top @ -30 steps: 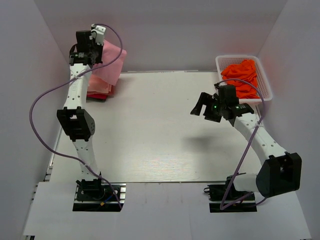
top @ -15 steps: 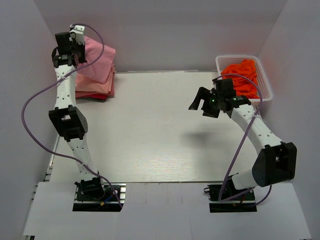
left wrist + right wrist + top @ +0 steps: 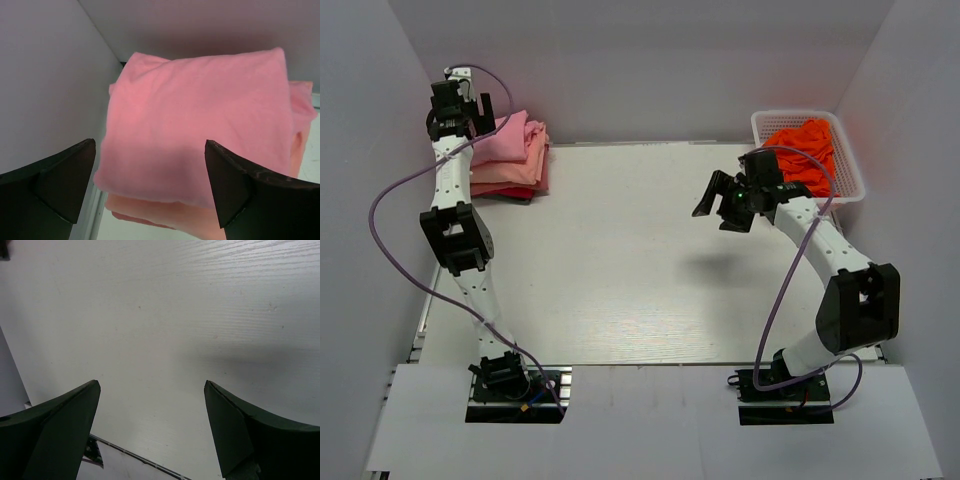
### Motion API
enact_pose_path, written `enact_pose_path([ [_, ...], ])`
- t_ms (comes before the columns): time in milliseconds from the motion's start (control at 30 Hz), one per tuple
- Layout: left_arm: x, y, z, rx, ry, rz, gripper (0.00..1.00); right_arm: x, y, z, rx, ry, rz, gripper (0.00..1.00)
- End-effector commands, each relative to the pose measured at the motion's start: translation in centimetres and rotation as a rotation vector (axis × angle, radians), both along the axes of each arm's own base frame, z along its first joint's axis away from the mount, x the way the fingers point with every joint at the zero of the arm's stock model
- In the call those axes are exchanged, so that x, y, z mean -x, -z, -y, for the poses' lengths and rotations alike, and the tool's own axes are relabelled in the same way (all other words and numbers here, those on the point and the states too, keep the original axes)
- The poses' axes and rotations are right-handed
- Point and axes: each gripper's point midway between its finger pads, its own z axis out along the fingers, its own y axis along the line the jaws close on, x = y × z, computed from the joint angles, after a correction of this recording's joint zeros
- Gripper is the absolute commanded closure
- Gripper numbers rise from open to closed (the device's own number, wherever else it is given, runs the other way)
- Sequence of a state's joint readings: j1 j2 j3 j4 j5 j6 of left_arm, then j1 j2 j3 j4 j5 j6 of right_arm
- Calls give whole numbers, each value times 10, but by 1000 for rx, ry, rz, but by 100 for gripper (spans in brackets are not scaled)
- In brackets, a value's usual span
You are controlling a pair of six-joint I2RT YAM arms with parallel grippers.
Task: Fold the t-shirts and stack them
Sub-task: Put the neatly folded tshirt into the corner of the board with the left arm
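The rose-pink t-shirt (image 3: 200,125) lay folded on the stack (image 3: 510,178). The orange-red t-shirts (image 3: 805,150) sat unfolded in the basket (image 3: 852,178). Jaws of left gripper (image 3: 150,190) and right gripper (image 3: 152,430) stood apart.

White table (image 3: 620,260): t-shirt stack (image 3: 515,165) far-left, basket (image 3: 790,114) far-right.

The top folded t-shirt (image 3: 200,110) is plain rose-pink, with no print. The t-shirt beneath it (image 3: 160,217) is a paler salmon-peach, and the bottom layer (image 3: 520,192) of the pile shows darker red. The heaped t-shirts (image 3: 800,150) are bright orange-red inside a white lattice basket (image 3: 851,168). The table (image 3: 200,315) is white with faint wood grain. The left claw (image 3: 149,147) and right claw (image 3: 150,385) are black.
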State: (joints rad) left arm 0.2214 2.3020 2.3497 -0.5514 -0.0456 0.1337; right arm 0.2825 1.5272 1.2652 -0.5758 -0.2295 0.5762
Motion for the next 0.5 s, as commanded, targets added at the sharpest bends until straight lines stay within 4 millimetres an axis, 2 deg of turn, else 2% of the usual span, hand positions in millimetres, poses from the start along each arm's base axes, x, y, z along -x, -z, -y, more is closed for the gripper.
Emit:
enact_pose_path([
  [0, -3, -51, -12, -8, -79, 146, 0, -8, -17, -11, -41, -22, 34, 10],
  [167, -5, -61, -11, 20, -94, 183, 0, -10, -22, -12, -44, -32, 57, 10],
  [233, -2, -63, -2, 57, -64, 176, 0, -10, -22, -11, -38, -33, 65, 10],
  [267, 0, -71, 11, 75, -38, 181, 0, -9, -24, -10, -36, -38, 76, 10],
  [333, 10, -68, 30, 133, -2, 137, 0, -8, -26, -7, -24, -34, 98, 10],
  [367, 11, -71, 60, 214, 40, 136, 0, -10, -28, -6, -27, -29, 116, 10],
  [400, 24, -73, 77, 264, 60, 115, 0, -10, -37, -8, -41, -33, 155, 10],
  [433, 33, -71, 97, 303, 100, 96, 0, -4, -32, -4, -38, -32, 154, 10],
  [467, 42, -67, 130, 340, 103, 74, 0, -4, -34, -4, -42, -28, 181, 10],
])
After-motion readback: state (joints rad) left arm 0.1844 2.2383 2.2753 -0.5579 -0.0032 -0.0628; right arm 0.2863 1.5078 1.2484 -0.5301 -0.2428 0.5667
